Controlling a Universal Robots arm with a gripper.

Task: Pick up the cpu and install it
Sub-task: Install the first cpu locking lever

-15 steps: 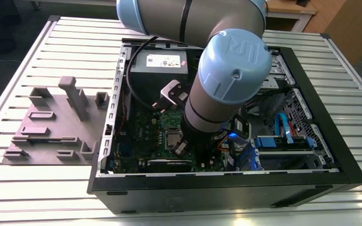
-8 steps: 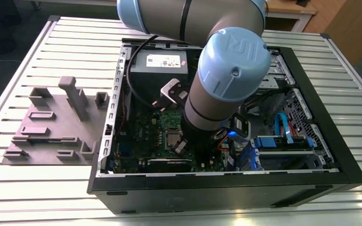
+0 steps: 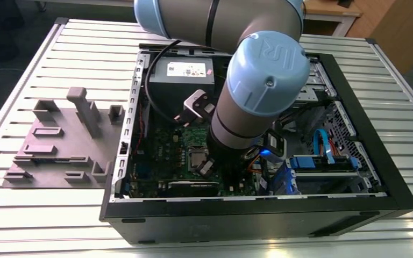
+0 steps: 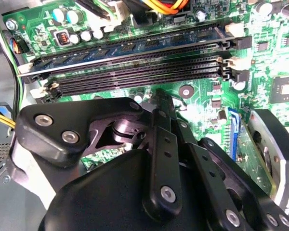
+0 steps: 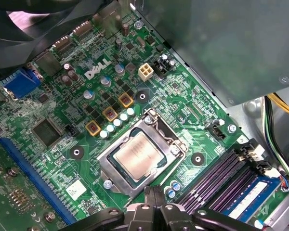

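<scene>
— On the exterior view's left, what's that grey thing beside the case?

— A moulded fixture [image 3: 59, 142] with slots, likely there to stage parts within the arm's reach.

— And further across?

— The open computer case [image 3: 378, 161], laid on its side so the green motherboard [image 5: 62, 159] faces up. The arm reaches down into it.

— Where's the cpu?

— In the first wrist view, the cpu [image 5: 137, 155] lies flat inside the socket frame [image 5: 111, 171], silver top up. It appears seated already.

— Is the gripper holding it?

— No. The gripper [image 5: 154, 204] sits just beside the socket, fingertips pressed together, nothing visible between them. Beyond lie the memory slots [image 4: 135, 72].
</scene>
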